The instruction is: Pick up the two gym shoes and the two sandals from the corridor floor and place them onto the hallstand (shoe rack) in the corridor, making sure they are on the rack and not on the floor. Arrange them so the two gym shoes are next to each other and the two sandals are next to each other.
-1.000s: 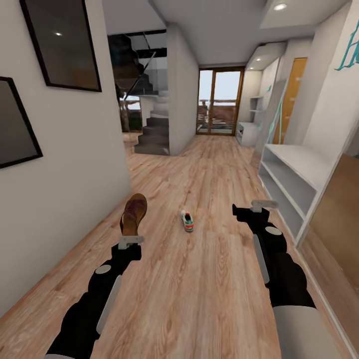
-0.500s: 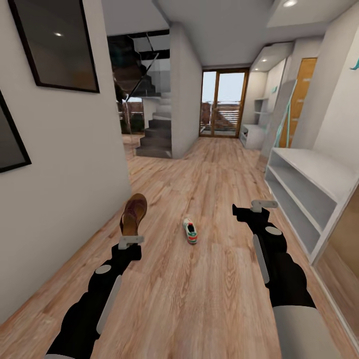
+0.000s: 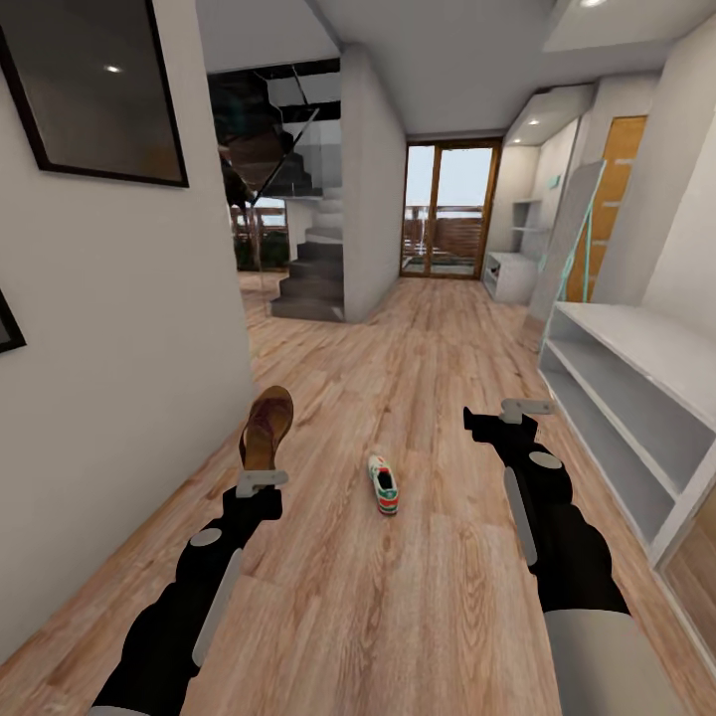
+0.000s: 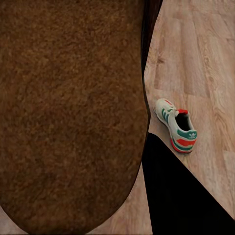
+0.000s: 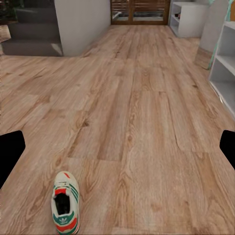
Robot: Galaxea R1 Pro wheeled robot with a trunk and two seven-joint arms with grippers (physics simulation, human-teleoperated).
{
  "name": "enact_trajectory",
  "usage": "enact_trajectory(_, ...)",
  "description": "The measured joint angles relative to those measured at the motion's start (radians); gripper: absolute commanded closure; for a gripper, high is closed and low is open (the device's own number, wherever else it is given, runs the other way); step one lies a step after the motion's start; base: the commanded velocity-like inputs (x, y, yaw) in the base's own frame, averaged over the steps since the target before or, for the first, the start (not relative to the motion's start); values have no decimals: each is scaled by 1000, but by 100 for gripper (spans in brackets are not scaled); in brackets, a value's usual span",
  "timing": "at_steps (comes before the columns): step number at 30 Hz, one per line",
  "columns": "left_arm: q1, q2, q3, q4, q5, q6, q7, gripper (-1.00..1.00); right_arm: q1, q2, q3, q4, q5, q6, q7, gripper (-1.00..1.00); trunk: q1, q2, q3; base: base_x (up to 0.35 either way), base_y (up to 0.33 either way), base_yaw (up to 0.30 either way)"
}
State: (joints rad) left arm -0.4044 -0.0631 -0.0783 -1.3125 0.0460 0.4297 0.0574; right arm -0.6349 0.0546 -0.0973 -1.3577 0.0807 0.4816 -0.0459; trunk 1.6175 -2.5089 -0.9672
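Head view: left gripper (image 3: 262, 481) holding a brown sandal (image 3: 267, 428), right gripper (image 3: 526, 407) open and empty, gym shoe (image 3: 382, 484) on floor (image 3: 418, 557) beside sandal, needing grabbing next, probably.

In the left wrist view the dark brown leather sandal (image 4: 68, 112) sits so close to the lens that its grainy surface hides one of the jaws holding it and most of the wood-plank floor (image 4: 200, 54). In the head view the low white shoe rack (image 3: 636, 398) is cut off by the picture's right edge. Beside that rack, the right arm's jaws (image 3: 525, 407) are open and empty.
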Motion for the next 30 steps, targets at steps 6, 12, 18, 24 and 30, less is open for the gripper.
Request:
enact_trajectory(6, 0, 0, 0, 0, 0, 0, 0, 100, 0, 0, 0, 1, 0, 0, 0, -100, 0, 0, 5, 343, 68, 147)
enact_trajectory(12, 0, 0, 0, 0, 0, 0, 0, 100, 0, 0, 0, 0, 0, 0, 1, -100, 0, 0, 6, 342, 87, 27)
enact_trajectory(18, 0, 0, 0, 0, -1, 0, 0, 100, 0, 0, 0, 0, 1, 0, 1, -100, 0, 0, 6, 319, 140, 2)
enact_trajectory(24, 0, 0, 0, 0, -1, 0, 0, 100, 1, 0, 0, -1, 1, 0, 1, -100, 0, 0, 6, 311, 152, 0)
enact_trajectory(30, 0, 0, 0, 0, 0, 0, 0, 100, 0, 0, 0, 0, 1, 0, 1, -100, 0, 0, 6, 310, 153, 0)
